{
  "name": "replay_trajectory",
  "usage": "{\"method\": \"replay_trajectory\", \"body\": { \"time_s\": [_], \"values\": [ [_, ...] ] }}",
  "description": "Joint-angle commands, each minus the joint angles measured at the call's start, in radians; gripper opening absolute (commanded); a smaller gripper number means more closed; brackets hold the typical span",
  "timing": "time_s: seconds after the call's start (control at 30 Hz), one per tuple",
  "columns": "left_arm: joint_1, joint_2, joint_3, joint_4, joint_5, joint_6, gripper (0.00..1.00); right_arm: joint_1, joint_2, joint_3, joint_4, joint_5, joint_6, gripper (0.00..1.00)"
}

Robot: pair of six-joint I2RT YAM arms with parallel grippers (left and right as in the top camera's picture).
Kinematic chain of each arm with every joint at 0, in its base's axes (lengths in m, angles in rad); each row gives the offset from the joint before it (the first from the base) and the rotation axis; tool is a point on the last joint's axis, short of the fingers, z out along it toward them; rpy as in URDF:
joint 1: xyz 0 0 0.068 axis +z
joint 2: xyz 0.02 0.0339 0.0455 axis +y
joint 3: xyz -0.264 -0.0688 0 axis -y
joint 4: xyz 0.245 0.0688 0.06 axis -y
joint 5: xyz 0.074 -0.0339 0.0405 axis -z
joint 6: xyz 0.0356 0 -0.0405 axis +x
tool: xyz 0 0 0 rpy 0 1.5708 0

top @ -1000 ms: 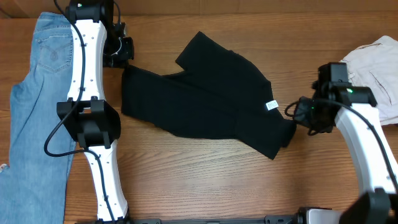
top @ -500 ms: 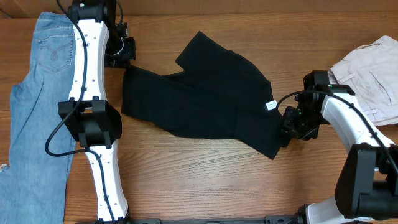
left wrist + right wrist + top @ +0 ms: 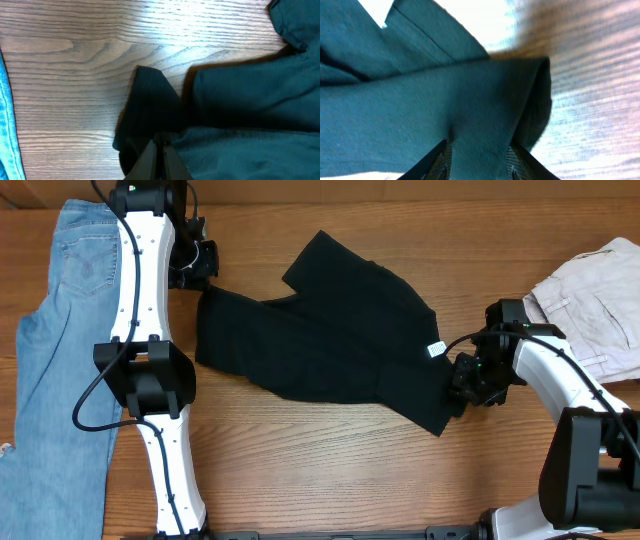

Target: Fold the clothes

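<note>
- The left gripper point(image 3: 159, 150) is pinched on the black clothes point(image 3: 330, 340) at their left edge; the right gripper point(image 3: 477, 152) is still part open at the right corner.
- With only the left end gripped, a fold is not yet in hand; closing the right gripper is called for next.

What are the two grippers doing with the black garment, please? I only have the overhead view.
Observer: The left gripper is shut on a corner of the black garment; its wrist view shows the cloth bunched at the closed tips.
Operator: And the right one?
Observer: The right gripper has a fold of the garment between its fingers.
Operator: Is that fold flat?
Observer: No, it creases between the fingers and its edge curls beside them over the table.
</note>
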State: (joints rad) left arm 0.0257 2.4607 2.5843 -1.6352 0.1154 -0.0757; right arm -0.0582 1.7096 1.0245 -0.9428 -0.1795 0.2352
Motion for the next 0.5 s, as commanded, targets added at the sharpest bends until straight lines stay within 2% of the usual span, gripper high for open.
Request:
{"method": "replay_trajectory", "body": {
  "time_s": [0.0,0.17,0.47],
  "values": [
    [-0.008,-0.027,0.023,-0.003,-0.011,-0.017,0.04,-0.002,0.004,-0.005,0.027,-0.016,-0.007,0.39],
    [-0.008,-0.027,0.023,-0.003,-0.011,-0.017,0.04,-0.002,0.004,-0.005,0.048,-0.032,-0.006,0.34],
    [-0.008,-0.027,0.023,-0.006,-0.011,-0.017,0.04,-0.002,0.004,-0.059,0.097,-0.032,-0.002,0.34]
  ]
}}
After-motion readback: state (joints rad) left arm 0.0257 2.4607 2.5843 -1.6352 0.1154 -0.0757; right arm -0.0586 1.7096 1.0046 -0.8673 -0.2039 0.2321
